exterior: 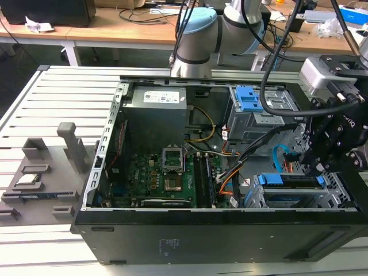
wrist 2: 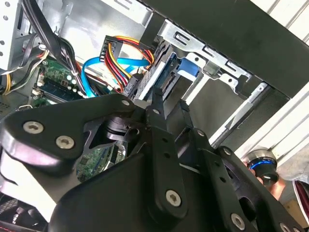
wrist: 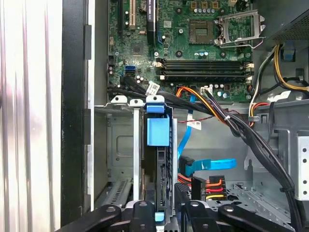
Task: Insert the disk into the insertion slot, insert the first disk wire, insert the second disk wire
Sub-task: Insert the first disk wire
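Here we are at the open computer case (exterior: 172,241), and the gripper (exterior: 315,168) hangs over its corner at the exterior view's right, right above the insertion slot (exterior: 287,198). The disk (exterior: 293,180) sits directly beneath the pincer, standing on edge inside that low grey cage, with the blue carrier frame showing along its upper edge. In the first wrist view the gripper (wrist: 159,209) is astride the near end of the disk (wrist: 158,130), and the blue tab lies straight ahead of it between the cage's grey walls (wrist: 118,150). Is the pincer clamping the drive or merely flanking it? I cannot tell from here. In the second wrist view the gripper (wrist 2: 170,99) reaches towards the blue carrier (wrist 2: 186,67), with the slot's bent metal tabs (wrist 2: 203,48) just beyond. Just beside the pincer, on the side toward the middle of the case, a flat blue cable (wrist: 207,164) curls close to the disk. A black connector with red, yellow and orange wires (wrist: 208,184) lies next to that cable. Whether either one is plugged in, I cannot make out. Further ahead of the pincer spreads the green motherboard (wrist: 193,43). In the exterior view the taller cage with a blue latch (exterior: 253,106) stands behind the pincer, and the grey power supply (exterior: 155,109) is well off to the exterior view's left.
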You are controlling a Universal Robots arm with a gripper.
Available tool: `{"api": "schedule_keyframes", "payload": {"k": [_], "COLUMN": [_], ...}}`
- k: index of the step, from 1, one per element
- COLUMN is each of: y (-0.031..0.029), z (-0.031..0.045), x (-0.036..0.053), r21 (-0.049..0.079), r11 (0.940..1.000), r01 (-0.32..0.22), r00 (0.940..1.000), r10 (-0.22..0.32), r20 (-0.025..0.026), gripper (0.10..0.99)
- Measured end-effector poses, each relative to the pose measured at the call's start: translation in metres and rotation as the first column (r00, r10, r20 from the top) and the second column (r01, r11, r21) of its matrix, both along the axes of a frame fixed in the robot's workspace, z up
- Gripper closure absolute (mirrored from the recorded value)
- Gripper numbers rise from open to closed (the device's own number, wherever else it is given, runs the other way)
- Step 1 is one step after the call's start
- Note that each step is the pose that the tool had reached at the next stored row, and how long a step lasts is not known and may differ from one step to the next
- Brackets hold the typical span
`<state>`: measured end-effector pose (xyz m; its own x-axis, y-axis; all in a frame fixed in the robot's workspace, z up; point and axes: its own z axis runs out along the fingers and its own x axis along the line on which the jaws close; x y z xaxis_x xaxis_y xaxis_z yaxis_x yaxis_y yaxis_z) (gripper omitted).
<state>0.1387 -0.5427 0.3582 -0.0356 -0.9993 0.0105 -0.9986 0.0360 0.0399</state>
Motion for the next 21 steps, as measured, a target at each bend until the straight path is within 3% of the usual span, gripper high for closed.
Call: {"api": "schedule_keyframes", "payload": {"k": [1,2,6,9,12,16,21], "y": [0.006,0.0171,0.035,0.0369,0.037,0.0437,0.0437], "z": [0.0002,0.0002,0.0002,0.0016,0.0092,0.0045,-0.0036], "x": [0.0,0.0,0.0,0.0,-0.0009,-0.0011,-0.0048], "r21": [-0.005,-0.008,-0.01,-0.011,-0.01,-0.012,-0.048], "r11": [1.0,1.0,1.0,0.9999,0.9999,0.9999,0.9988], "r01": [0.0,0.0,0.0,0.0,0.0,0.0,0.004], "r00": [1.0,1.0,1.0,1.0,1.0,1.0,1.0], "r10": [0.0,0.0,0.0,0.0,0.0,0.0,-0.004], "r20": [0.0001,0.0,0.0,0.0002,0.0028,0.0029,0.0029], "gripper": [0.784,0.784,0.784,0.784,0.784,0.784,0.784]}}
